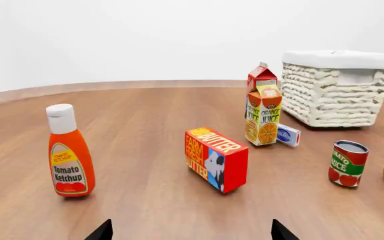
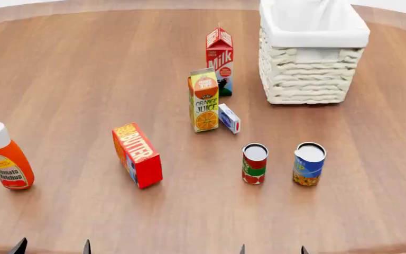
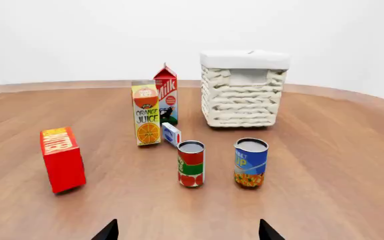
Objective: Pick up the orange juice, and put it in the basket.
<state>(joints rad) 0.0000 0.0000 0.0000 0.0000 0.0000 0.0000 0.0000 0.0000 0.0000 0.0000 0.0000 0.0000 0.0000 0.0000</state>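
The orange juice carton [image 2: 204, 100] stands upright mid-table, in front of the red-and-white milk carton [image 2: 220, 61]. It also shows in the left wrist view [image 1: 263, 115] and in the right wrist view [image 3: 146, 113]. The cream wicker basket [image 2: 308, 79] with white liner stands at the far right, empty as far as I see; it also shows in both wrist views [image 1: 332, 95] [image 3: 242, 97]. My left gripper [image 2: 53, 247] and right gripper [image 2: 272, 250] are open and empty at the near table edge, well short of the carton. Only their fingertips [image 1: 102, 231] [image 3: 108, 231] show.
A red butter box [image 2: 137, 155] stands near left of centre. A ketchup bottle [image 2: 6, 156] stands at far left. A small blue-white box [image 2: 229, 118] lies beside the juice. A tomato can [image 2: 255, 163] and a blue can [image 2: 308, 163] stand in front of the right gripper.
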